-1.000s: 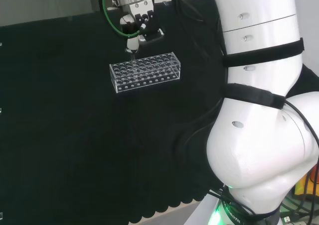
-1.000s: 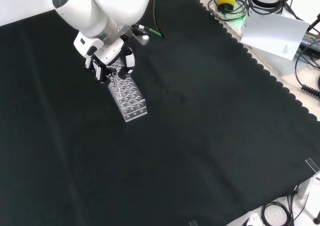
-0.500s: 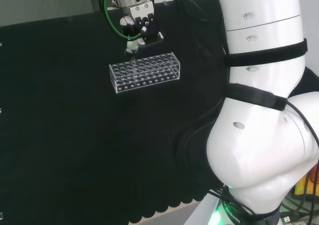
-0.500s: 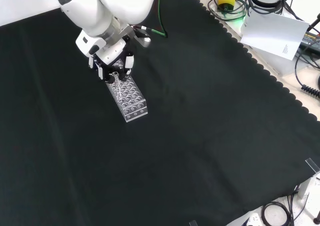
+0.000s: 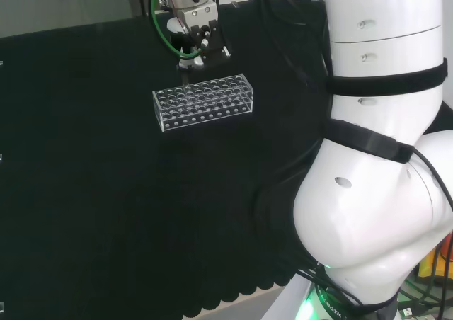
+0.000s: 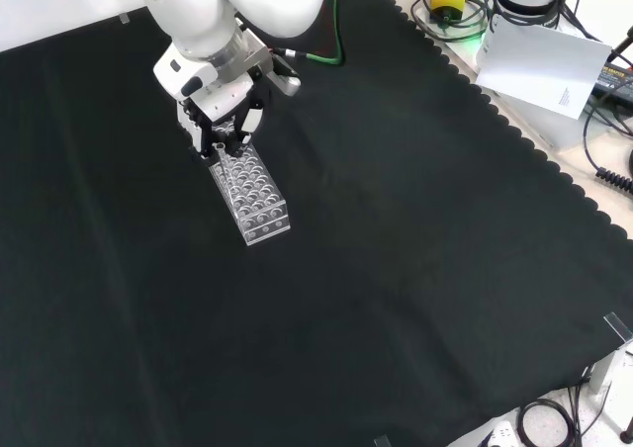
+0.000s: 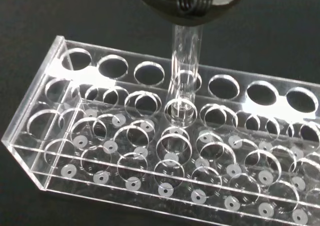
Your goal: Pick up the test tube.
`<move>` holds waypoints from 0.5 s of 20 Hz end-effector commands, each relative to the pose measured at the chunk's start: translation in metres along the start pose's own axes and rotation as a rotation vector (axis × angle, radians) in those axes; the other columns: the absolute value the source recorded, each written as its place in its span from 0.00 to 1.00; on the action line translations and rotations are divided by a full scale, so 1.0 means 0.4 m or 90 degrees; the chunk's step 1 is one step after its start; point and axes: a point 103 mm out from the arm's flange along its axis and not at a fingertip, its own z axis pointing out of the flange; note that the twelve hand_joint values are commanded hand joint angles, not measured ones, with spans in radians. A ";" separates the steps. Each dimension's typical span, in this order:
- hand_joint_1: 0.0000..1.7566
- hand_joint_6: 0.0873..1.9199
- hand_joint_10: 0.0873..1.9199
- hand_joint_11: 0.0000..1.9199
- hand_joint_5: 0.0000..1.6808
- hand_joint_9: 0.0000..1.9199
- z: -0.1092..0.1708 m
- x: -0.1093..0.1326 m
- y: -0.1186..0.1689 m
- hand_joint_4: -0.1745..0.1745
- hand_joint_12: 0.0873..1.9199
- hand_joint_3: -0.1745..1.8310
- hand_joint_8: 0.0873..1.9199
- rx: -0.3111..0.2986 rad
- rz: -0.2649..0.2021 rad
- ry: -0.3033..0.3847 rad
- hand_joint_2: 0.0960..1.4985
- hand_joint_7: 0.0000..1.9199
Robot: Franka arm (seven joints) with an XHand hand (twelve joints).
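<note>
**Bench holdings: rack, hand, tube**

Cloth (image 6: 415,269): black, matte, scalloped along one edge, covering the bench.

Arm (image 5: 375,192): smooth white links with black bands.

Rack (image 6: 249,190): clear plastic box, rectangular, rows of round holes; stands toward the cloth's far left corner in the front view.

Hand (image 6: 220,121): black and white, poised over the rack's far end, fingers curled round the tube's top.

Tube (image 7: 184,71): clear, cylindrical, upright; its lower end sits in a rack hole.
</note>
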 end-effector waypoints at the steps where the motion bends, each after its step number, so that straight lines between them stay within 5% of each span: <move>1: 0.80 0.16 0.31 0.56 0.70 0.61 -0.001 0.009 0.001 0.00 0.51 0.09 0.46 0.007 -0.013 -0.008 0.65 0.65; 10: 0.81 0.13 0.30 0.55 0.71 0.61 -0.023 0.011 0.003 0.00 0.51 0.09 0.45 0.003 -0.006 -0.007 0.65 0.66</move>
